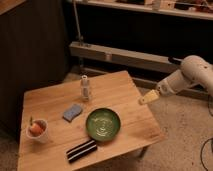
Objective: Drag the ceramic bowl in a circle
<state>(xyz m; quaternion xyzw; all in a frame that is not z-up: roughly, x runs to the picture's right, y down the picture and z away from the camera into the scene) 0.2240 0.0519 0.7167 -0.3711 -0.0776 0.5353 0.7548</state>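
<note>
The gripper (148, 98) hangs by the wooden table's (115, 87) right edge, jaws wide apart and empty, not touching the ceramic bowl (103, 124), so the dragging is not yet begun.

ceramic bowl (103, 124): glossy dark green, shallow, upright, front-right on table (115, 90); gripper (148, 98) well apart

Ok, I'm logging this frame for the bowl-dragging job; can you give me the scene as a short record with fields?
surface: wooden table
bowl: green bowl, upright near the table's front middle, nothing touching it
hand: hand open and empty, in the air by the table's right-side edge, apart from the bowl
other items: white cup with something orange, blue sponge, small bottle, black striped pack
task state: drag not yet begun
</note>
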